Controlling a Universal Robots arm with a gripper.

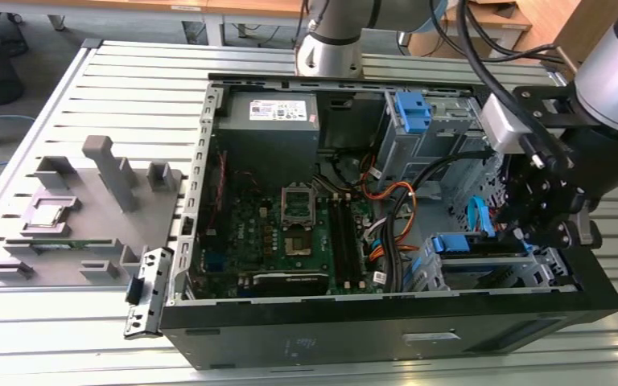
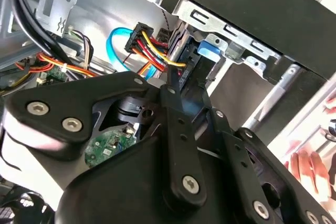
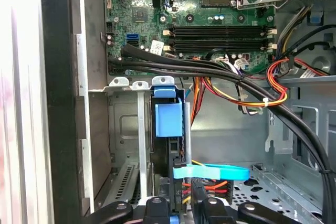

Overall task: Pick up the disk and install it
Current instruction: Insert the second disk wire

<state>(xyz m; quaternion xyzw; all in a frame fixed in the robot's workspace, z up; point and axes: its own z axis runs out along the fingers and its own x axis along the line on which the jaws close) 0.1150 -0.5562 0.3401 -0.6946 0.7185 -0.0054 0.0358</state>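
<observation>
One white label sits on the grey power supply (image 1: 269, 111) in the open computer case (image 1: 395, 330), its print too small for me to read. My pincer (image 1: 542, 229) hangs low by the drive cage (image 1: 479, 269) at the exterior view's right; it is partly open. Upright in that cage's slot sits the disk (image 3: 168, 129), its blue bracket facing me, just beyond my fingertips (image 3: 157, 208).

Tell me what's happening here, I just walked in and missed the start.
A robot arm is working inside an open computer case. Its gripper is down at the drive cage on the exterior view's right, where the disk with its blue bracket sits upright in a slot, next to the cables. The motherboard lies exposed beside it. Whether the fingers are holding the disk isn't clear.
</observation>
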